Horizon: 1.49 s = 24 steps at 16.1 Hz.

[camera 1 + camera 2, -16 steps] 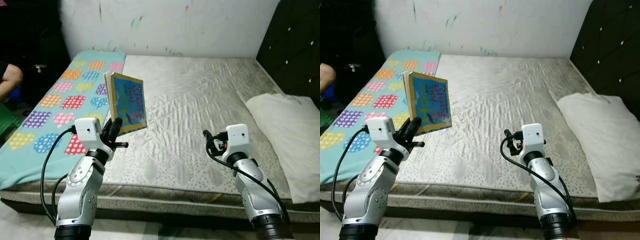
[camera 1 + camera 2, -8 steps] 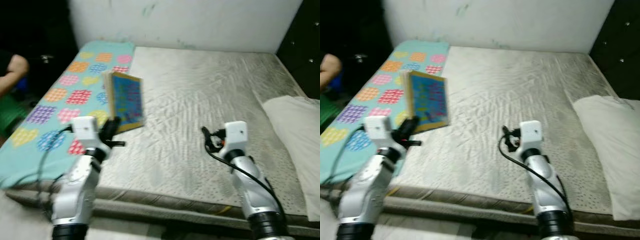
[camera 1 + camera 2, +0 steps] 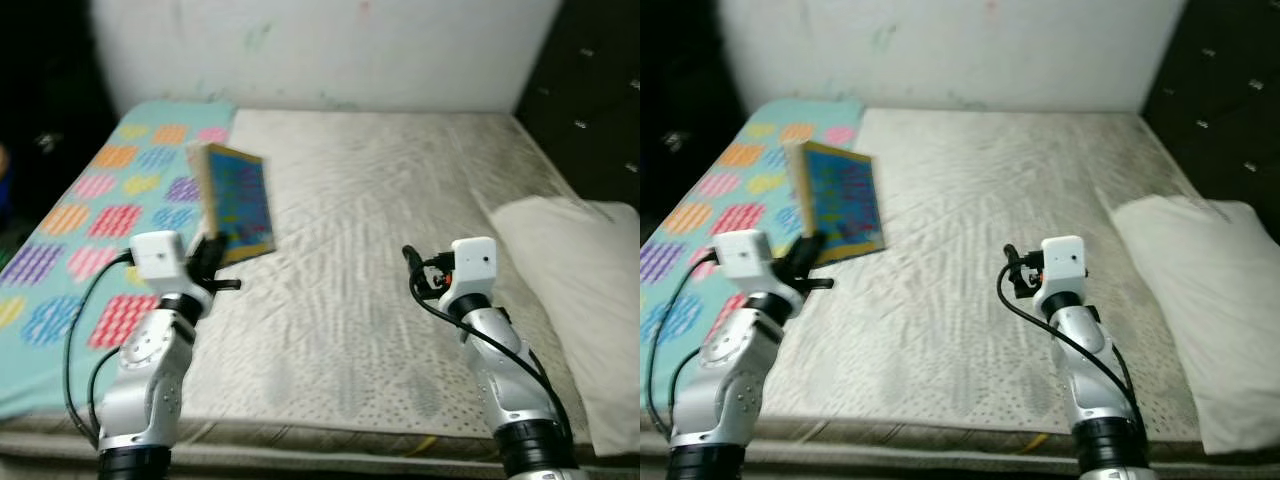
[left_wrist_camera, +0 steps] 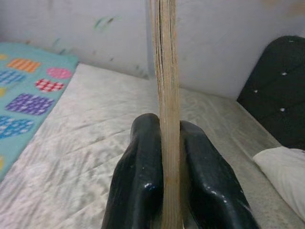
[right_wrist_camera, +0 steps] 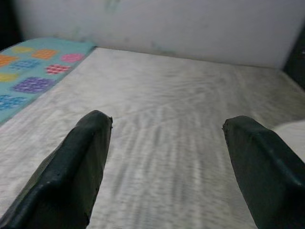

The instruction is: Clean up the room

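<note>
— Left gripper (image 4: 164,191) is clamping the book (image 3: 238,202) by its lower edge, 2 black fingers (image 4: 138,176) pinching either side of the pages. Book is standing upright in the air, above the seam where the patterned blanket (image 3: 90,215) is meeting the bare mattress (image 3: 380,260).

— And the right gripper (image 5: 167,157)?

— Hanging over the mattress with its fingers spread wide, gripping nothing. Pillow (image 3: 575,290) is lying off to its right, by the dark headboard (image 3: 590,100).

— So what step is it doing, you think?

— Looks like carrying the book off the bed to put it away somewhere. Head views are blurring, so I'm guessing the robot is moving.

— How should it be handling that?

— Grip is low on a tall, thin thing, so the book is likely wanting to tip or swing. I'd be keeping the squeeze firm, wrist level, and turning slowly. Wrist view is showing the pages centred between the pads, which is helping.

— Anything that could go wrong?

— Pages slipping out if the fingers are loosening, or the top corner catching on something during a turn. Right arm is free, could be steadying the top edge if needed. Where it's going, I can't tell.
</note>
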{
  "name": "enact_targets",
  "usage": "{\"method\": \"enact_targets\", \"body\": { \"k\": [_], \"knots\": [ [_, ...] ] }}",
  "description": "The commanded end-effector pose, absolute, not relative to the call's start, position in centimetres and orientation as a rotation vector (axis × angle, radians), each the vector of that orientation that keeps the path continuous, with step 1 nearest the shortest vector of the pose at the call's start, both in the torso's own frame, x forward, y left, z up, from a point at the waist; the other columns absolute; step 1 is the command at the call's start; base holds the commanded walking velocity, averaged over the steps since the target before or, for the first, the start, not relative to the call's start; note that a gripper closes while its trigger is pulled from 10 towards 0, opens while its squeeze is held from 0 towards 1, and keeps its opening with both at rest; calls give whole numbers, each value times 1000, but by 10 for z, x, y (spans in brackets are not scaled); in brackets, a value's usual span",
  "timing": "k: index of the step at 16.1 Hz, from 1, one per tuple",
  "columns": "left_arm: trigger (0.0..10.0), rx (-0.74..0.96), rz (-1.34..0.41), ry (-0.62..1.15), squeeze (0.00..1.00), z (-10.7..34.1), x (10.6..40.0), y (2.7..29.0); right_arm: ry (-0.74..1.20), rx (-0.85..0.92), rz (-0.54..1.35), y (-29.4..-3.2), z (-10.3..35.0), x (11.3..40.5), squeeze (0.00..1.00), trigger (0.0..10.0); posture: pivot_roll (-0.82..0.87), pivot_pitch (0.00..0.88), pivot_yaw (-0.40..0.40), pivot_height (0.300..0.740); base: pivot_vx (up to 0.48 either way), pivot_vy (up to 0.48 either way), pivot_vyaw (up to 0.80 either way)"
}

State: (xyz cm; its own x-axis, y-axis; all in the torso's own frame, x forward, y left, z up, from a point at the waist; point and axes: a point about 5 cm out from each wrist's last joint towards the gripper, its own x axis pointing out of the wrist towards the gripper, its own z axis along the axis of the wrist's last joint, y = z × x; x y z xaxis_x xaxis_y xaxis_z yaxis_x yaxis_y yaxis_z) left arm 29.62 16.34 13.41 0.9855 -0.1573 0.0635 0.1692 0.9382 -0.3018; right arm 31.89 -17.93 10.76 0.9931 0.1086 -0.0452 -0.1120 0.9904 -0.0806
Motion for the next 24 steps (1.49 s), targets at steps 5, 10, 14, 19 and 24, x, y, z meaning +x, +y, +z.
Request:
{"method": "enact_targets", "body": {
  "k": [5, 10, 14, 19, 24],
  "knots": [
    [10000, -301, -206, -58, 0, 141, 298, 153, 34, -89, 118, -179, 108, 318, 0, 10000, -50, 0, 13, 740, 0, 0, 0],
    [10000, -305, -208, -59, 0, 141, 297, 152, 29, -82, 129, -177, 109, 318, 0, 10000, -49, 0, 10, 740, 0, -365, 0],
    [10000, -307, -218, -57, 0, 141, 297, 151, 27, -79, 129, -177, 109, 318, 0, 10000, -53, 0, 11, 740, 0, -408, 0],
    [10000, -307, -224, -55, 0, 140, 297, 149, 14, -71, 111, -179, 112, 320, 0, 10000, -51, 0, 8, 740, 0, -422, 0],
    [10000, -318, -221, -54, 0, 138, 296, 148, 17, -55, 104, -180, 110, 321, 0, 10000, -46, 0, 0, 740, 0, -338, 0]
  ]
}}
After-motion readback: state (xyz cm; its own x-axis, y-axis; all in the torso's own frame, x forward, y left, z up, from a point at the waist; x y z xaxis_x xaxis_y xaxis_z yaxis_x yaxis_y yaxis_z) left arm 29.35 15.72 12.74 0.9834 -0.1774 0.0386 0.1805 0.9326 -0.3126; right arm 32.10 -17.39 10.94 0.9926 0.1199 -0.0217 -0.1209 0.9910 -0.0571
